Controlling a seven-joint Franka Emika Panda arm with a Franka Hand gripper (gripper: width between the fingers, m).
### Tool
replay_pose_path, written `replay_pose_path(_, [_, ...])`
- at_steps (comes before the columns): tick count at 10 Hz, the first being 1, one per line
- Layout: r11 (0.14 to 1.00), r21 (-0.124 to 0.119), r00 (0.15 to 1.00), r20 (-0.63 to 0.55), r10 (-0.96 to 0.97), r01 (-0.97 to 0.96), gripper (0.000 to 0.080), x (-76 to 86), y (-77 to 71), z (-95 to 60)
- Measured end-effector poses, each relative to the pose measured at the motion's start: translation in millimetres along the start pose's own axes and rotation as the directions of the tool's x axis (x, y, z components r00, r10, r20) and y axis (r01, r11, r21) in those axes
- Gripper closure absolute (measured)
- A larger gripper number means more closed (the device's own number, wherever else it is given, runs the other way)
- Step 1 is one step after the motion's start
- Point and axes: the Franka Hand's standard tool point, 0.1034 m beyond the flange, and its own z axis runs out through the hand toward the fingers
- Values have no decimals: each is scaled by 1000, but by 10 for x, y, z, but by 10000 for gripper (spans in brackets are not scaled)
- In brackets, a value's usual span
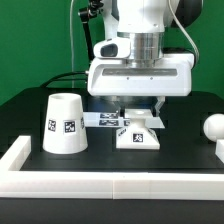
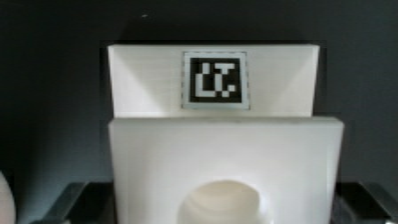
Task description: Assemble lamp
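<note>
Claw (image 1: 139,112) spread wide, just abv base (image 1: 140,139).

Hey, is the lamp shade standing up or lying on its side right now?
Standing. In the exterior view the shade rests on its wider end on the table, its narrower open end facing up.

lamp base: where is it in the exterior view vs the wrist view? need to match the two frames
Exterior view: the base sits near the centre, directly below the gripper, to the exterior view's right of the shade.
Wrist view: the base fills most of the picture, close up.
Shared landmark: a black-and-white tag on the base's slope, also seen in the wrist view; I cannot tell whether it is the same tag.
</note>
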Motion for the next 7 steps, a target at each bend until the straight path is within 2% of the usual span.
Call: replay_pose_path(7, [997, 13, 992, -98, -76, 78, 262, 936, -399, -33])
